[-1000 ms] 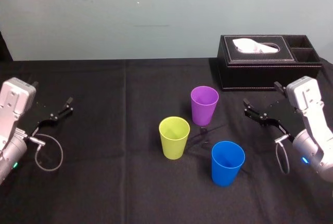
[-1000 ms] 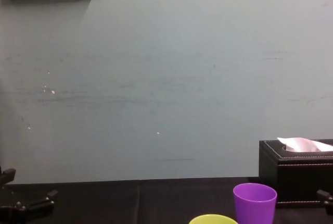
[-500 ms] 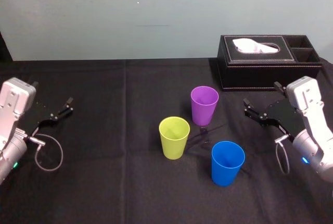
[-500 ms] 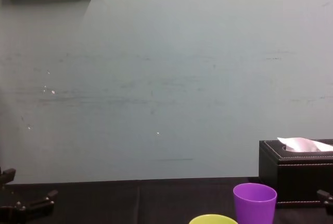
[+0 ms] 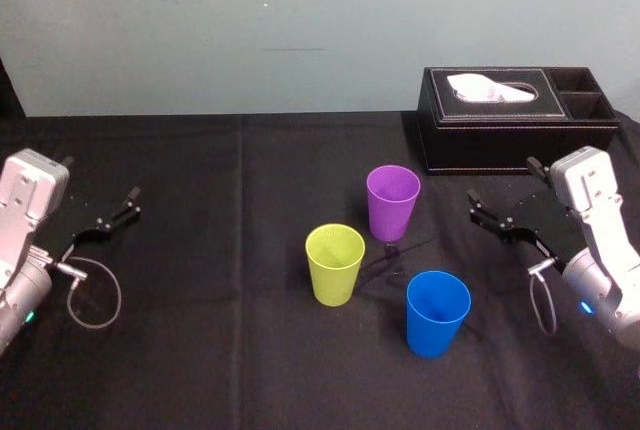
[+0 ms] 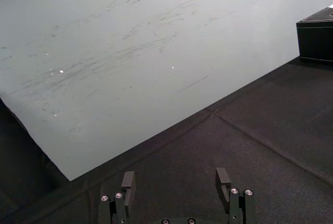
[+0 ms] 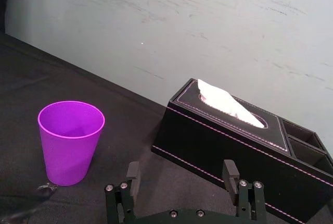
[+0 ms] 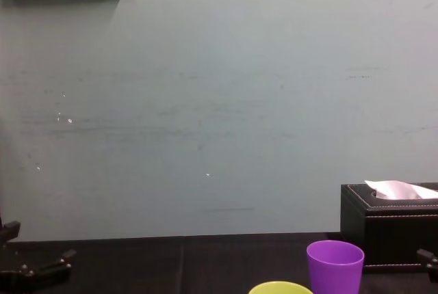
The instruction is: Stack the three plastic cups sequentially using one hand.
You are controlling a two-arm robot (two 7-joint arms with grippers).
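Three plastic cups stand upright and apart on the black table: a purple cup [image 5: 392, 202] farthest back, a yellow-green cup [image 5: 334, 264] to its front left, a blue cup [image 5: 437, 312] at the front right. The purple cup [image 7: 71, 141] also appears in the right wrist view and the chest view [image 8: 335, 266]; the yellow-green rim [image 8: 280, 287] peeks in at the chest view's bottom edge. My right gripper [image 5: 508, 200] hovers open to the right of the purple cup, nothing between its fingers. My left gripper [image 5: 98, 197] stays open at the table's far left.
A black tissue box [image 5: 515, 120] with white tissue stands at the back right, just behind my right gripper. A loose cable loop [image 5: 92, 295] hangs by my left arm. Bare black cloth stretches between the left arm and the cups.
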